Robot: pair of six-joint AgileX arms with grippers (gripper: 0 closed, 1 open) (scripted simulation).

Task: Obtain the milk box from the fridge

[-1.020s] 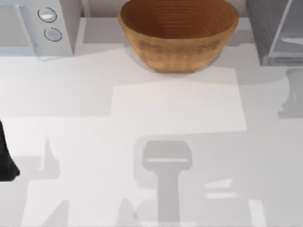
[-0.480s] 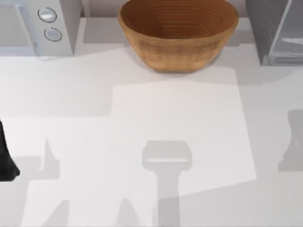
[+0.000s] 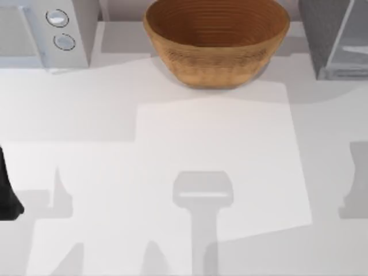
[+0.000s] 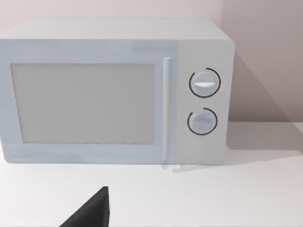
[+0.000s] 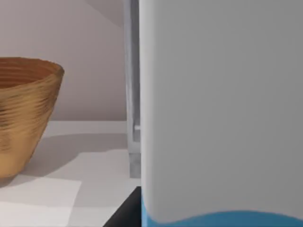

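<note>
Close up in the right wrist view, a white carton with a blue lower edge, probably the milk box (image 5: 222, 118), is held in my right gripper, with the woven basket (image 3: 216, 40) and the fridge (image 3: 333, 37) beyond it.

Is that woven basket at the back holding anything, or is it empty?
Empty. The top view looks straight down into the basket and shows just its bare ribbed brown inside.
</note>
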